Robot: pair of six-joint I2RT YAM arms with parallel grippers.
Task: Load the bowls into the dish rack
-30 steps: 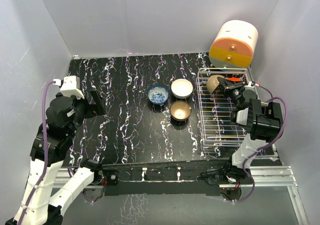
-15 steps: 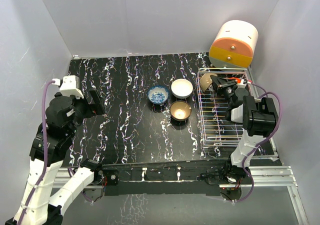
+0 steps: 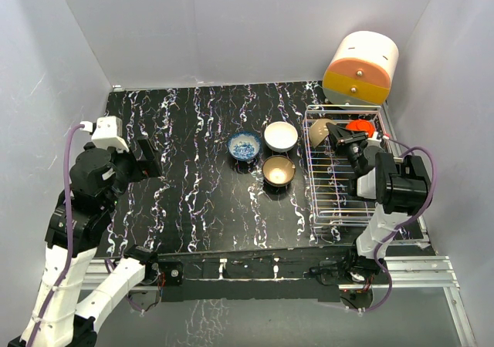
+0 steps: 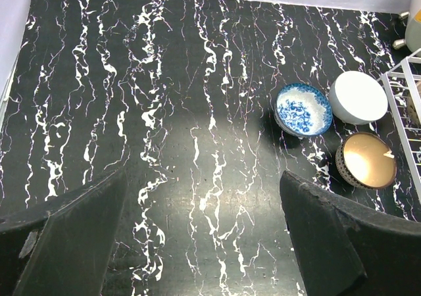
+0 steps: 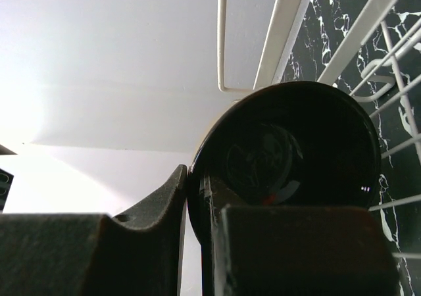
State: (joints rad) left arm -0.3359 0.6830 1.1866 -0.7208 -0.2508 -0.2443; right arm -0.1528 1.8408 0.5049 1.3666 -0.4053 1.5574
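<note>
The silver wire dish rack (image 3: 340, 200) stands at the right. A red bowl (image 3: 359, 126) sits in its far right corner. My right gripper (image 3: 337, 134) is shut on the rim of the bowl that is black inside and tan outside (image 3: 317, 130), holding it on edge in the rack's far left corner; the right wrist view shows its black inside (image 5: 289, 151) pinched in the gripper (image 5: 195, 177). The blue-and-white bowl (image 3: 244, 145), white bowl (image 3: 280, 136) and tan-gold bowl (image 3: 278, 170) sit on the table left of the rack. My left gripper (image 3: 150, 158) is open and empty at the far left.
An orange-and-cream drum-shaped box (image 3: 361, 68) stands behind the rack. The table is black with white veins (image 3: 193, 170). In the left wrist view the three table bowls lie at the upper right beside the rack's edge (image 4: 402, 92). Grey walls enclose the table.
My right gripper has carried the black-and-tan bowl slightly leftward in the rack's far left corner, uncovering more of the red bowl. The left arm has not moved.
</note>
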